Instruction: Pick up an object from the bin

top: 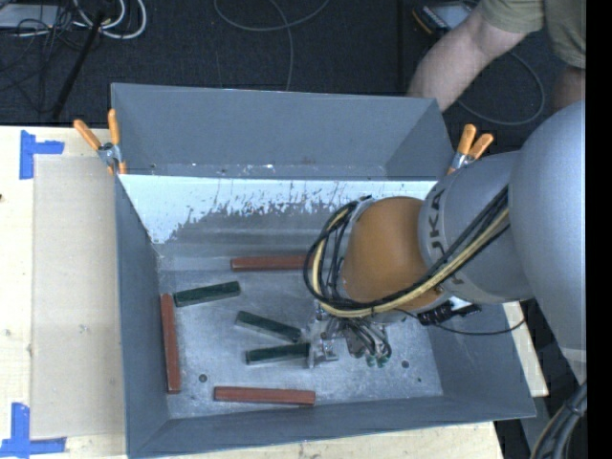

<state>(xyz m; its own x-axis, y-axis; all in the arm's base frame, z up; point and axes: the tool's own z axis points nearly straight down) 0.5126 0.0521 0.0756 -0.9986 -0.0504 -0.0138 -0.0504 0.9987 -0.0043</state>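
Dark-green bar (275,355) — right end at the tool (330,349)

Grey bin (287,142), dark green bars (207,294), brownish-red bars (170,342)
Green ones are lying at centre, red ones ringing them at twelve, nine and six o'clock (white streaks are marking the far wall); an orange cover (382,251) is showing at three.

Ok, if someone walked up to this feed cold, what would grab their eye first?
The bulky arm with its orange cover, reaching in over the bin's right side, its claw low at the right end of a dark green stick near the middle. Next, the loose sticks: two more green ones to the left and red-brown ones at the left wall, at the front and at the back.
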